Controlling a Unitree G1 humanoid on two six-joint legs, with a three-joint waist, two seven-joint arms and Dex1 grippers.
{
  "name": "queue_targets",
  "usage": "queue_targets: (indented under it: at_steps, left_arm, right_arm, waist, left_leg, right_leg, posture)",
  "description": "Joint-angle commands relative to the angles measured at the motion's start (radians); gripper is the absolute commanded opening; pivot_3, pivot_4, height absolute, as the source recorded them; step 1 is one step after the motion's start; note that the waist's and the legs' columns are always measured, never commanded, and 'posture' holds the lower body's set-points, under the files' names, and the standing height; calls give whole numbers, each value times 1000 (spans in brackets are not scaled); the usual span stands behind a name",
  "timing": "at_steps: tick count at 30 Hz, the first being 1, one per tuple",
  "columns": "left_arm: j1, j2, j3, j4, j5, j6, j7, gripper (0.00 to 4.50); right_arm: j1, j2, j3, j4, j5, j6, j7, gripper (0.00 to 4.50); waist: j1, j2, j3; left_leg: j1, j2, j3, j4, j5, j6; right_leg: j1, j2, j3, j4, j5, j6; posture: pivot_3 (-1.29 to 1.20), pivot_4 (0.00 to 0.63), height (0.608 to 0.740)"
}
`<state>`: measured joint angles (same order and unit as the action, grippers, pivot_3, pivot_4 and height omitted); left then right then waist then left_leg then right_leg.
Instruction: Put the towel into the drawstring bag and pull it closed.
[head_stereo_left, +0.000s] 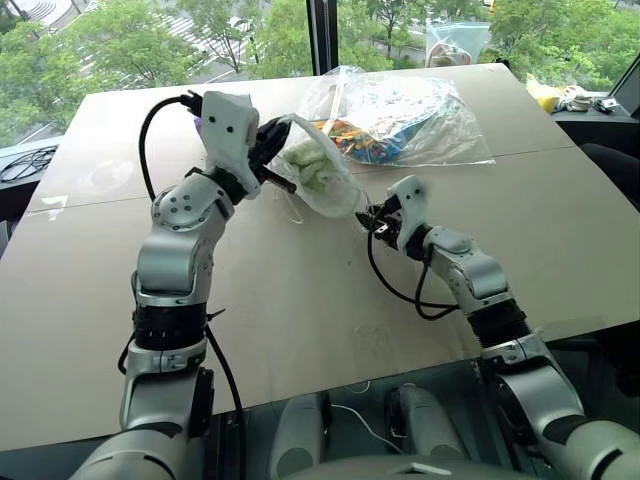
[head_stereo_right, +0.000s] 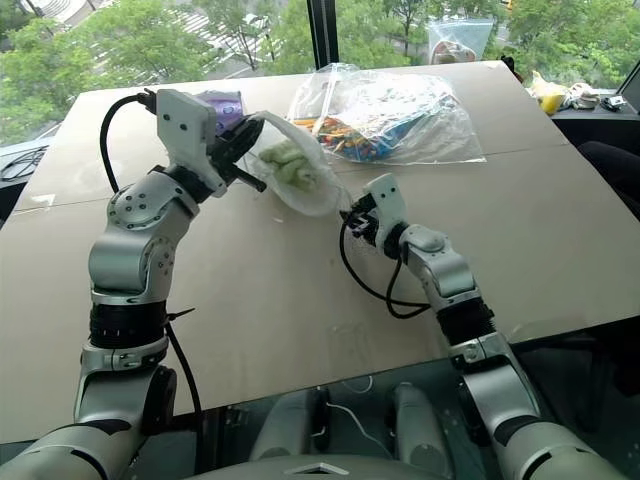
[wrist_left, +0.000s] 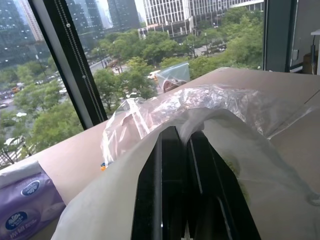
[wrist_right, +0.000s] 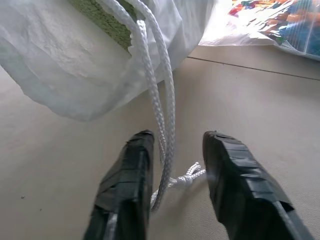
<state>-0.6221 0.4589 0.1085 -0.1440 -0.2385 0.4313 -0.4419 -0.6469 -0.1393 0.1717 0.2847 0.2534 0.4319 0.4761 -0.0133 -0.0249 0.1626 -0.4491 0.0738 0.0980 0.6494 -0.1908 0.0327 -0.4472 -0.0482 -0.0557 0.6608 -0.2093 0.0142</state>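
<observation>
The drawstring bag (head_stereo_left: 330, 190) is a milky translucent pouch held up off the table, with my left gripper (head_stereo_left: 278, 150) shut on its mouth edge. The pale-green towel (head_stereo_left: 308, 165) sits inside it and shows through the film. White cords (wrist_right: 159, 95) hang from the bag down to a knot on the table. My right gripper (wrist_right: 175, 145) is low, just right of the bag's bottom. Its fingers (wrist_right: 132, 165) stand apart with the two cord strands running between them. In the left wrist view my left gripper (wrist_left: 181, 140) is pressed together with bag film draped around it.
A large clear crinkly bag of colourful items (head_stereo_left: 400, 120) lies just behind the pouch. A purple tissue pack (head_stereo_right: 222, 102) rests behind my left hand. A small bag (head_stereo_left: 457, 42) stands at the table's far edge, and yellow and white items (head_stereo_left: 560, 97) lie far right.
</observation>
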Motion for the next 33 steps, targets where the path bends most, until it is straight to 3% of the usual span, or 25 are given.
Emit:
queue_targets:
  at_steps: [1,8,9,11,13,18,26,33]
  left_arm:
    - [-8,5,22,-20,-9,-5,7,0]
    - [29,-13,38,-13,-64,2,-26,0]
    - [26,-11,33,2,-48,-12,-18,435]
    - [11,-11,29,31,-17,-40,7,865]
    - [2,-16,28,43,-14,-60,11,1835]
    - [22,-10,39,3,-63,-58,-27,4360]
    - [182,66,325,-226,-476,211,-66,4437]
    - [493,200,375,-240,-433,207,-156,4437]
  right_arm:
    - [-39,-13,-47,-32,8,-4,15,23]
    - [-103,-9,-106,-46,23,22,-5,23]
    - [-108,-6,-102,-58,29,37,5,0]
    - [-108,-5,-76,-98,45,82,50,0]
    - [-94,-10,-39,-143,46,112,87,0]
    - [-118,12,-59,-108,6,99,12,0]
    - [-127,23,-120,-89,18,126,-46,0]
    - [-122,44,-114,-78,10,126,-56,0]
  waist:
    - [0,0,0]
    - [-3,0,0]
    - [-3,0,0]
    - [-1,0,0]
    - [-2,0,0]
    - [0,0,0]
    - [-15,0,0]
    - [-24,0,0]
  left_leg:
    - [0,0,0,0,0,0]
    - [0,0,0,0,0,0]
    - [0,0,0,0,0,0]
    - [0,0,0,0,0,0]
    - [0,0,0,0,0,0]
    - [0,0,0,0,0,0]
    - [0,1,-2,0,0,0]
    - [1,1,-2,0,0,0]
  right_leg:
    - [0,0,0,0,0,0]
    - [0,0,0,0,0,0]
    - [0,0,0,1,0,0]
    - [0,0,0,1,0,0]
    - [0,0,0,1,0,0]
    - [0,0,0,1,0,0]
    - [0,0,0,1,0,0]
    - [0,-1,0,1,0,0]
  posture:
    - [0,150,740]
    - [0,150,740]
    - [0,150,740]
    - [0,150,740]
    - [0,150,740]
    - [0,150,740]
    - [0,150,740]
    - [0,150,740]
